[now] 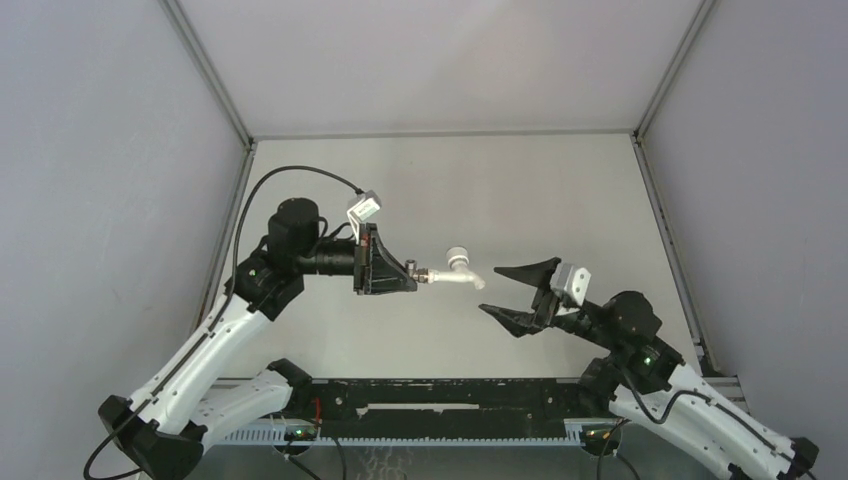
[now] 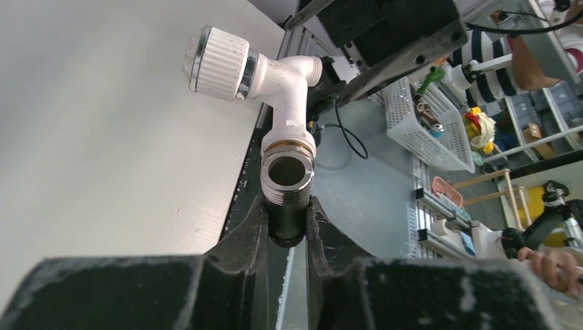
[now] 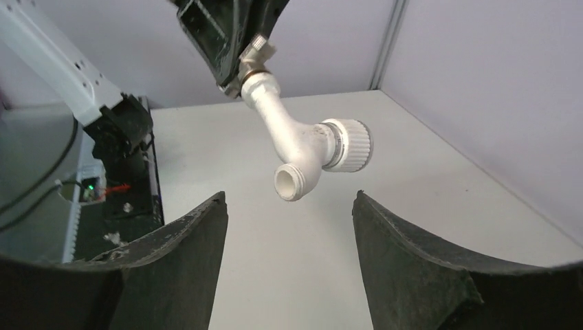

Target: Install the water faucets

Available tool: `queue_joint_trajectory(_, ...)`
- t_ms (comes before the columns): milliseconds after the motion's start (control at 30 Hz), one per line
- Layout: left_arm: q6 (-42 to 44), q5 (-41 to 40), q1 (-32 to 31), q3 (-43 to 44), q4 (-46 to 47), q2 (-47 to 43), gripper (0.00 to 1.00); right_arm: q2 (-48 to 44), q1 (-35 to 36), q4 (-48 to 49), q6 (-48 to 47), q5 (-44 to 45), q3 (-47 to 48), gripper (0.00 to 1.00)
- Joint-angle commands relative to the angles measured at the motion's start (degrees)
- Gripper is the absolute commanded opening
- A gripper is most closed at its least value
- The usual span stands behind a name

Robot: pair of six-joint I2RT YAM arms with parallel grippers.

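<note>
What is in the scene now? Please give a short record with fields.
Left gripper: shut on the short grey metal threaded fitting
White plastic tap with ribbed knob: joined to the fitting's far end, held in the air above the pale grey table
Right gripper: open, empty, its fingers facing the tap's spout, not touching it
Task state: both parts together in the left grip, not yet mounted anywhere

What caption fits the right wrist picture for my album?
The left end effector holds the tap by its metal fitting, facing the open right end effector.
</note>
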Motion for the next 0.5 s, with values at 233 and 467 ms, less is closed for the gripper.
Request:
queue_joint_trajectory(233, -3.71, 6.36, 0.68, 5.71, -1.59, 0.98, 0.00, 14.13, 20.72, 6.37, -34.94, 30.11, 4.52, 0.75)
queue_joint_trajectory(467, -3.94, 7.10, 0.64, 5.71, -1.55, 0.68, 0.00, 22.00, 23.54, 15.06, -44.27, 35.14, 4.30, 0.75)
